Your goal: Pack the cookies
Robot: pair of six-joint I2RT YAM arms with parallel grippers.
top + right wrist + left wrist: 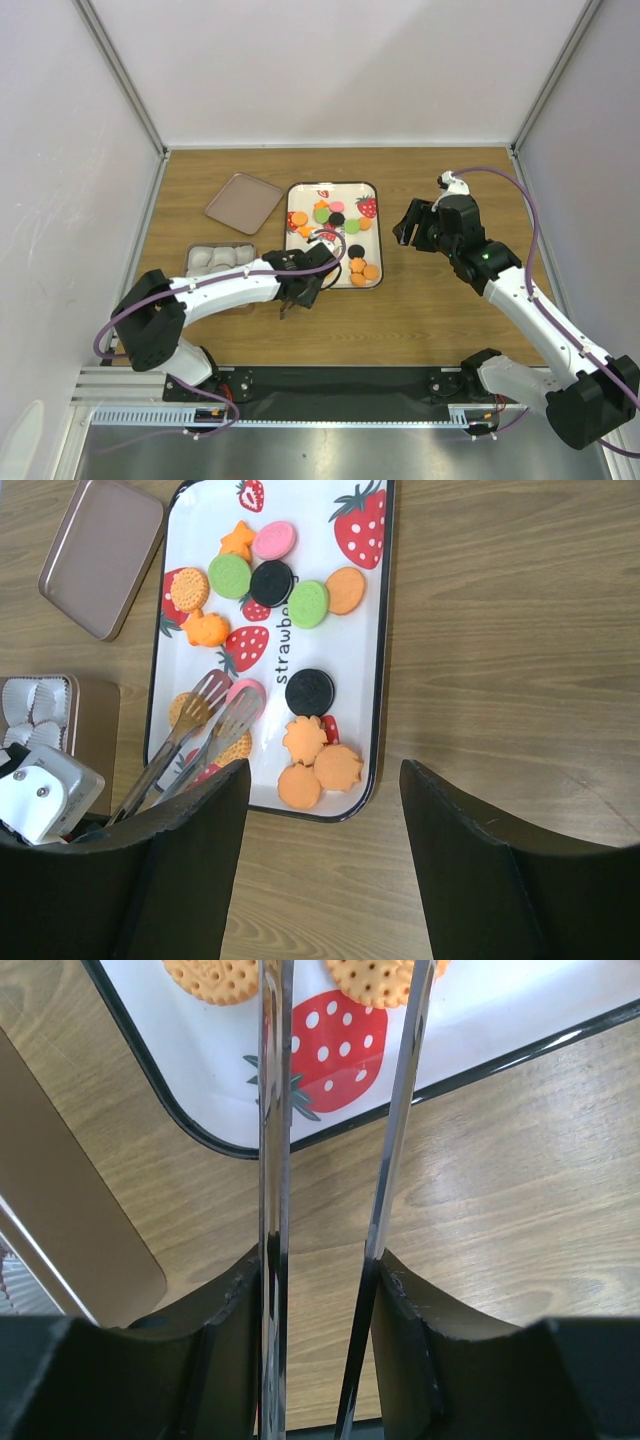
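Several cookies [340, 222], orange, pink, green and black, lie on a white strawberry-print tray [378, 230]. My left gripper [298, 284] sits at the tray's near left corner, part open around a pair of metal tongs [325, 240]. In the left wrist view both tong blades [275, 1160] run between my fingers [225, 1330] out over the tray [480, 1020]. The right wrist view shows the tong tips [225, 705] apart, over a pink cookie [250, 688] and perforated orange ones. My right gripper [405, 228] hangs open and empty, right of the tray.
A box lined with white paper cups [218, 260] stands left of the tray, under my left arm. Its brown lid [243, 202] lies further back on the wooden table. White walls close in the sides and back.
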